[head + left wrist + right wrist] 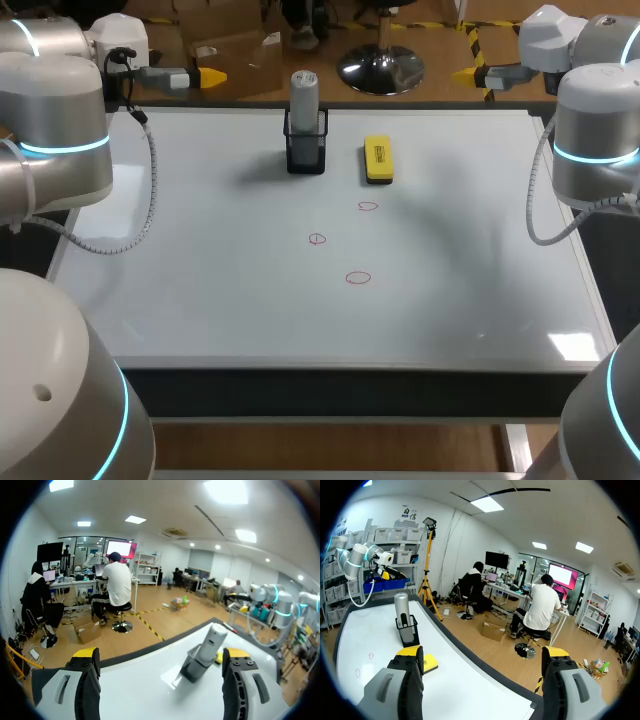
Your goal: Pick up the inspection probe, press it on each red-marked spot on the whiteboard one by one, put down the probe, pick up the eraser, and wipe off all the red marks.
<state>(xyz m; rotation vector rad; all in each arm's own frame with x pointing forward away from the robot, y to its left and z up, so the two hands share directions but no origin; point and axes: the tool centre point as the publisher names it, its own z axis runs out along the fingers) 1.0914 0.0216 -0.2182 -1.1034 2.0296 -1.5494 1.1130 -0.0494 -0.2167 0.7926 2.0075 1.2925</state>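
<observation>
probe [304,92] pickup looks pending at upper middle; left end effector [161,653] and right end effector [482,651] sit released, either should reach it.

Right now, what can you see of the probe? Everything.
The probe is a pale grey cylinder with a rounded top, plastic-looking, standing upright in a dark open-topped holder near the far edge of the whiteboard. Its lower part sits inside the holder; the upper part sticks out. Only the holder touches it; the yellow eraser lies apart beside it.

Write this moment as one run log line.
probe: upright in holder | eraser: on whiteboard | red marks: three, unwiped | left gripper: open | right gripper: open
</observation>
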